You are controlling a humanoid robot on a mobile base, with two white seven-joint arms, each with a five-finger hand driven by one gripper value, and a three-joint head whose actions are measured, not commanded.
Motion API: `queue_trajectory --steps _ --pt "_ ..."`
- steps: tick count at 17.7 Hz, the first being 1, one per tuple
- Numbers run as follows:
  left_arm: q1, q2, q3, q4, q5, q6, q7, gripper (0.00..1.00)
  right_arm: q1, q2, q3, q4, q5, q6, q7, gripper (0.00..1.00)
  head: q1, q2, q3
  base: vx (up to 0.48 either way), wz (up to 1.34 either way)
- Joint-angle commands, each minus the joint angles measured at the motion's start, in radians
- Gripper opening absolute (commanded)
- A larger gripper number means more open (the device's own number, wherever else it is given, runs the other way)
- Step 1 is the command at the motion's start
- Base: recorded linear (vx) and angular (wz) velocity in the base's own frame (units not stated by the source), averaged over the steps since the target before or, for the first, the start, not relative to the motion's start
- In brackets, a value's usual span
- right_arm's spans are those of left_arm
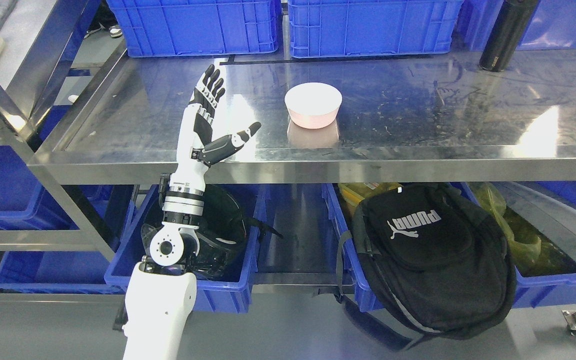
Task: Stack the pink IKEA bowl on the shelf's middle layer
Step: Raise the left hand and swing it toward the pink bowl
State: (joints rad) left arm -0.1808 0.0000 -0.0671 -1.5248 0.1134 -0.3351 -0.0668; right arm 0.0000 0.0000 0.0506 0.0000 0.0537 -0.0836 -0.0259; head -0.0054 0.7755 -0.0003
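Observation:
A pink bowl (313,105) stands upright on the steel shelf (418,115), near its middle and a little back from the front edge. It looks like one bowl; I cannot tell whether another sits nested under it. My left hand (228,107) reaches over the shelf's front edge to the left of the bowl, palm facing the bowl. Its fingers (212,85) point away from me and the thumb (240,137) sticks out to the right. The hand is open, holds nothing, and a clear gap separates it from the bowl.
Blue crates (363,25) line the back of the shelf, and a black bottle (505,35) stands at the back right. Below, blue bins (218,295) hold a dark helmet (223,225), and a black backpack (433,255) leans on one.

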Motion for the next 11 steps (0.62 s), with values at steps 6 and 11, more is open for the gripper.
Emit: queue_trajectory --steps 6,11 --pt "0.008 0.037 -0.02 -0.02 -0.024 -0.156 -0.002 1.0 0.023 -0.017 0.0 -0.017 0.0 0.001 0.0 1.0 0.0 0.0 0.0 0.0 0.0" --pt "-0.104 0.184 -0.02 -0.02 -0.263 -0.083 -0.027 1.0 0.023 -0.017 0.0 -0.017 0.0 0.001 0.0 1.0 0.0 0.0 0.0 0.0 0.0"
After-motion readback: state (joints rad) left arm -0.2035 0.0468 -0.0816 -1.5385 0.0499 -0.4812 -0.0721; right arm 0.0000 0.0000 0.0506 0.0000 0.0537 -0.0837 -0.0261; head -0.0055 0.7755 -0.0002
